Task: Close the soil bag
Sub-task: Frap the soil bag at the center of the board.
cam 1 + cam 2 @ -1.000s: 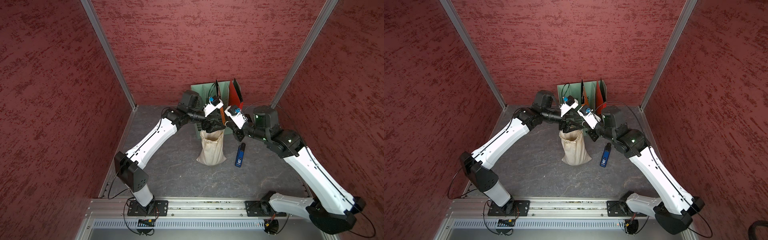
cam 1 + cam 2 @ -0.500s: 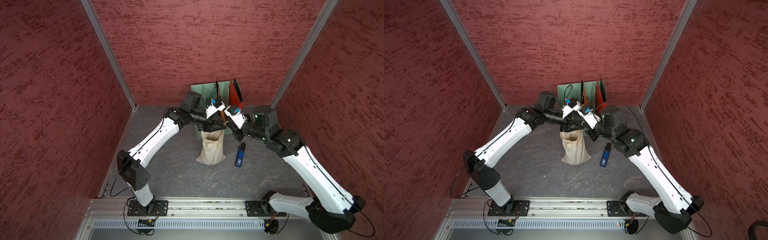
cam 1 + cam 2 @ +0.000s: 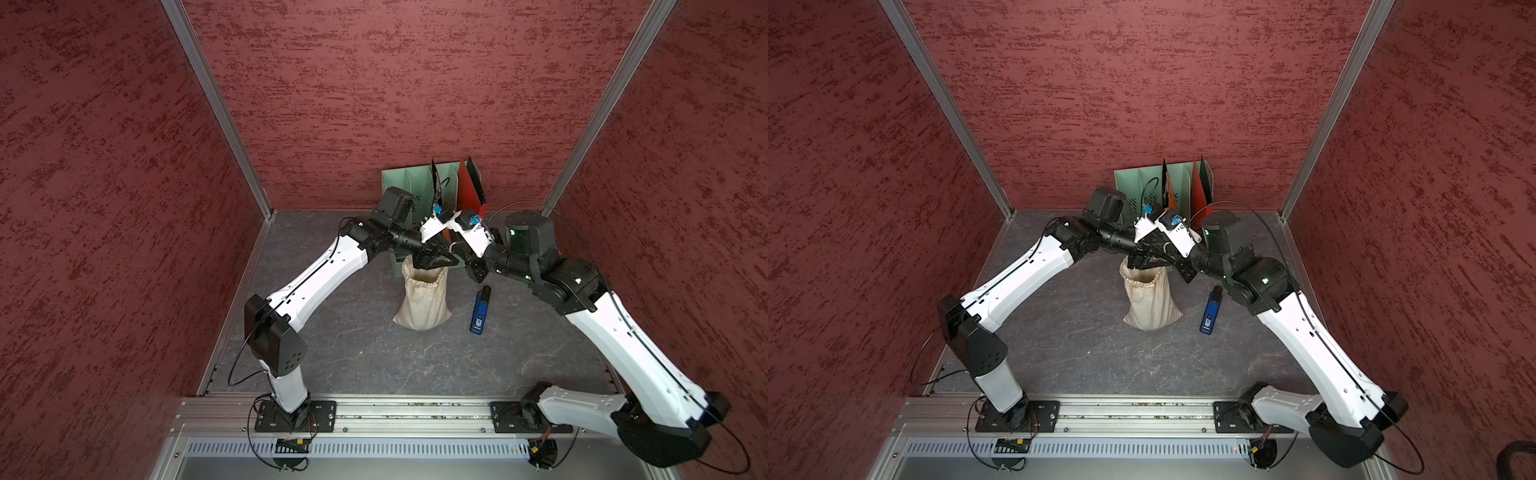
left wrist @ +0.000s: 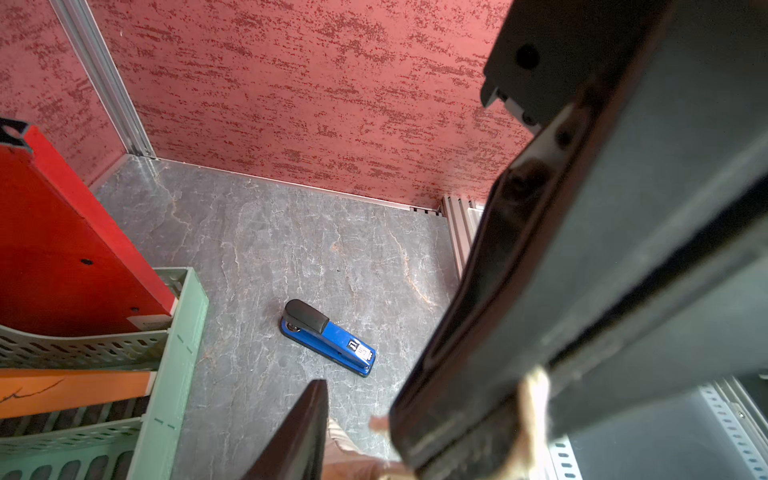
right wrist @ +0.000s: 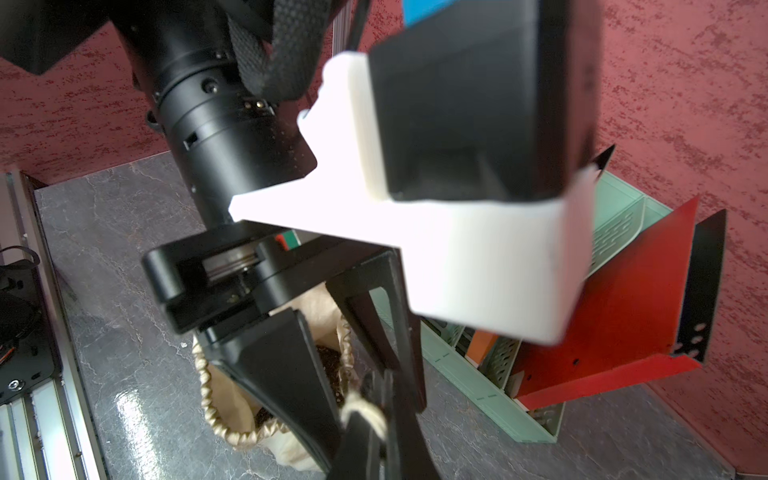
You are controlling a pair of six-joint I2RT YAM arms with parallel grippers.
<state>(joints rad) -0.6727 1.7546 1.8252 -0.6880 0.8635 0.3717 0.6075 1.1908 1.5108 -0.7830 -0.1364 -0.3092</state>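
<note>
Open soil bag point(image 3: 424, 303) stood mid-table, just near of the rack point(image 3: 399, 183).
My right gripper point(image 5: 374, 436) pinched a cord point(image 5: 363, 409); left gripper point(image 3: 453, 261) gaped over the mouth. I judged: catch opposite cord, pull apart level.

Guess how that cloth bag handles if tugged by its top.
Probably floppy: the bag is wrinkled cloth, and its base spreads wide. Likely bottom-heavy, since soil shows inside. A sideways tug on its cord may tip it.
</note>
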